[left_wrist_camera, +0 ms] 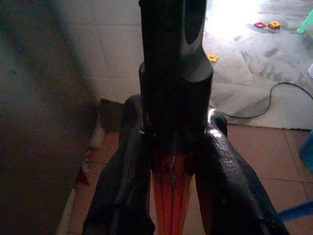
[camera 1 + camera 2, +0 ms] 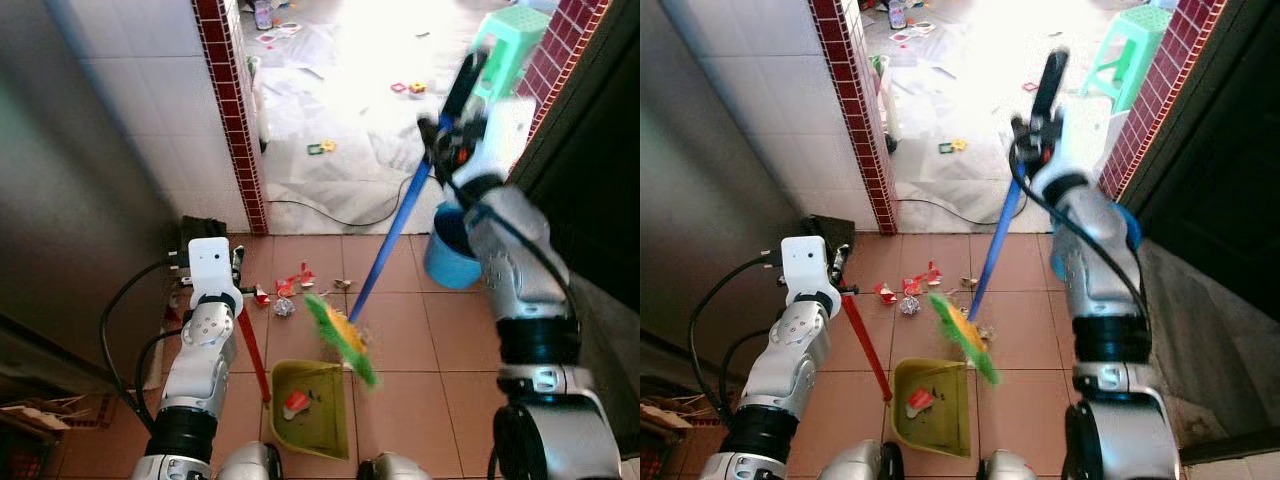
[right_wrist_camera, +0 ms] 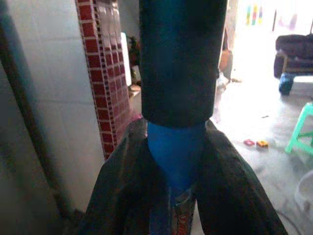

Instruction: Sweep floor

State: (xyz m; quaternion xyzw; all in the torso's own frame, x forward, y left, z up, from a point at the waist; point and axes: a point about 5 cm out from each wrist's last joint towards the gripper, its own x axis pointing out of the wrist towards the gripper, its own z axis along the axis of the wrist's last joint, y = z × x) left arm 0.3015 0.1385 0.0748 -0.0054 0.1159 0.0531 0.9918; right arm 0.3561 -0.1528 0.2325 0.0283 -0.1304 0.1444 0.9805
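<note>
Right end effector [image 2: 447, 128] clamped on broom [image 2: 345, 335] handle; left end effector [image 1: 171, 161] pinching dustpan [image 2: 312, 405] handle. Scraps [image 2: 290, 290], frame centre, best drawn with short low strokes toward the steadied pan.

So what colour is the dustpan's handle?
Red, on a yellow-green dustpan; the handle shows best in the left eye view.

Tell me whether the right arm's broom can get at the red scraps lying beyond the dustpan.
Probably yes. The right claw is shut on the blue broom handle, whose green broom head hangs beside the red scraps on open tile. Nothing stands between them; the dustpan sits nearer the robot.
</note>
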